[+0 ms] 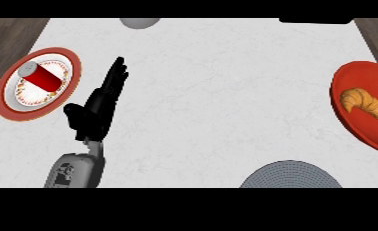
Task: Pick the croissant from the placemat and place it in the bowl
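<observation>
A golden-brown croissant (pixel 359 99) lies inside the red bowl (pixel 345 77), which is cut off by the view's right edge. The round grey placemat (pixel 289 176) sits at the lower middle-right with nothing on it. My left hand (pixel 98 106) stands over the left part of the counter with straight fingers pointing away from me, holding nothing and far from the bowl. My right hand does not show.
At the far left a red can (pixel 43 78) lies on a white plate with a red rim (pixel 68 59). A grey rounded object (pixel 140 22) sits at the counter's far edge and a black object (pixel 316 20) at the far right. Dark wood borders the white counter (pixel 221 90).
</observation>
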Available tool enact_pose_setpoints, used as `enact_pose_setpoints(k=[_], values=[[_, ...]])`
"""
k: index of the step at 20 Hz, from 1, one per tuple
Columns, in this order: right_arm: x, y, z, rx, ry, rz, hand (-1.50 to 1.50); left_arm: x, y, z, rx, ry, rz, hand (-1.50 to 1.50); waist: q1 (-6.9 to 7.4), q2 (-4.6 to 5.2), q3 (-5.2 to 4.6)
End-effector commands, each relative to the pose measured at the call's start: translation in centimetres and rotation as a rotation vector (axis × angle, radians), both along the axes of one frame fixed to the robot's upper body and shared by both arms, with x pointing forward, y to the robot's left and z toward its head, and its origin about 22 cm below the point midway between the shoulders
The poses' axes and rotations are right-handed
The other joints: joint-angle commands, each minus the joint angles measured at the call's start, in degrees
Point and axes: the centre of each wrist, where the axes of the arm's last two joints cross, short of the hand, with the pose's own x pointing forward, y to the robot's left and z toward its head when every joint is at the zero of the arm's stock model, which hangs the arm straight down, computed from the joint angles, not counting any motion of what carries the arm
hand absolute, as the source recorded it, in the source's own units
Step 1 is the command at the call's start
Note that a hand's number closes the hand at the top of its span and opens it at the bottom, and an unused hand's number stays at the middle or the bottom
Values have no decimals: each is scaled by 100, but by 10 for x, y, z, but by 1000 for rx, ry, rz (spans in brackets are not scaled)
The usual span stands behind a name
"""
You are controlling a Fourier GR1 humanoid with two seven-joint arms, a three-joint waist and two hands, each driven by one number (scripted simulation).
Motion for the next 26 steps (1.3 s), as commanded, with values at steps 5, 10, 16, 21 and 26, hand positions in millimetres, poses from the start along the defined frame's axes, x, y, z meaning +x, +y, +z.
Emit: enact_pose_setpoints(k=[5,10,16,21,26], values=[[-8,-28,27,345,-3,96,-150,-5,4,-5,9,6,-5,0,-58,9,-2],[-21,-41,29,396,95,70,-150,-4,4,1,21,-9,7,0,-19,24,9],[-28,-48,34,477,147,90,-150,-6,2,-6,-13,17,9,0,-51,41,25],[-31,-48,37,486,189,132,-150,-4,0,1,-4,-11,15,0,-111,27,42],[-44,-54,32,487,193,124,-150,-6,12,-1,4,-13,27,0,-150,19,52]])
